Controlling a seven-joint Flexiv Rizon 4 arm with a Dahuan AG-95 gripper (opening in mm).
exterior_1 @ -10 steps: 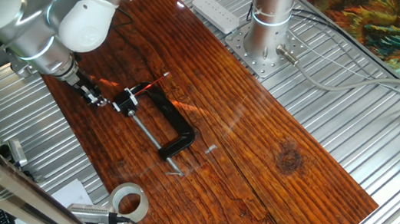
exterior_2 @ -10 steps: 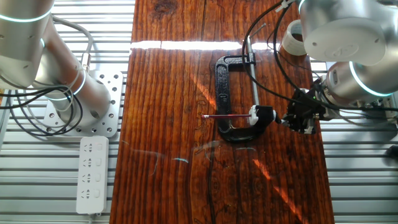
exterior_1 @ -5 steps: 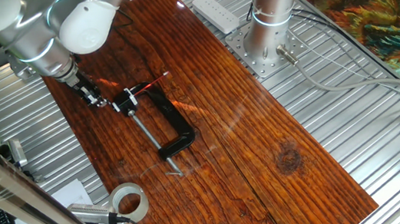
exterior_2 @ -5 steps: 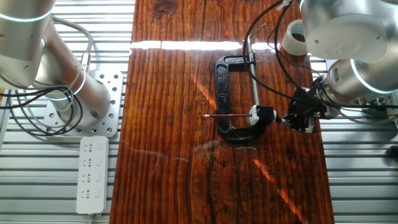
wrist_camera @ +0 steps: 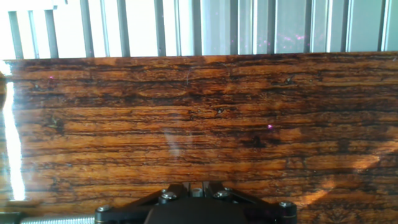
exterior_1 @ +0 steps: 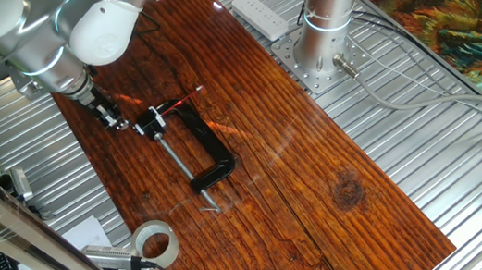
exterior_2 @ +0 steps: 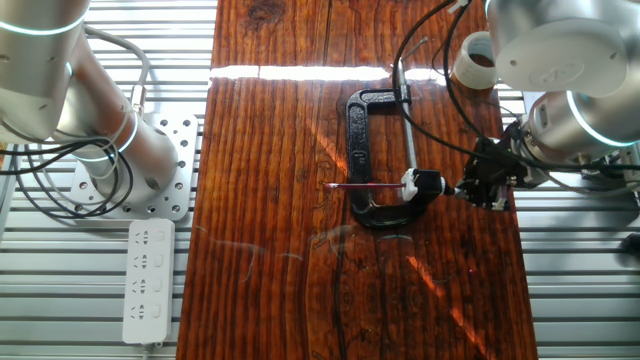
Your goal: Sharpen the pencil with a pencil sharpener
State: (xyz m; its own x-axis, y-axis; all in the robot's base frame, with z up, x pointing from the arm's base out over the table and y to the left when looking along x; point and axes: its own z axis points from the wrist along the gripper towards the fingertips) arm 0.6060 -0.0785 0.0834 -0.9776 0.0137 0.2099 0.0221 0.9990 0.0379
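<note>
The pencil [exterior_1: 182,99] is a thin red stick lying level across the black clamp [exterior_1: 210,146]. It also shows in the other fixed view [exterior_2: 362,186], where it crosses the clamp [exterior_2: 357,140]. Its end sits in the small black and white pencil sharpener [exterior_1: 148,122], also seen from the other side [exterior_2: 424,184]. My gripper [exterior_1: 126,121] reaches the sharpener from the board's edge, its tips [exterior_2: 453,191] against it. In the hand view the gripper [wrist_camera: 198,190] has its jaws close together on a small grey piece. The pencil is out of the hand view.
The clamp's grey screw rod [exterior_2: 409,120] runs along the board [exterior_2: 270,150]. A tape roll [exterior_2: 474,60] stands near the board's edge beside my arm. A second arm's base [exterior_2: 110,150] and a white power strip [exterior_2: 147,280] lie on the metal table beyond the board.
My wrist has shifted slightly at the sharpener. The pencil, sharpener and clamp have stayed in place.
</note>
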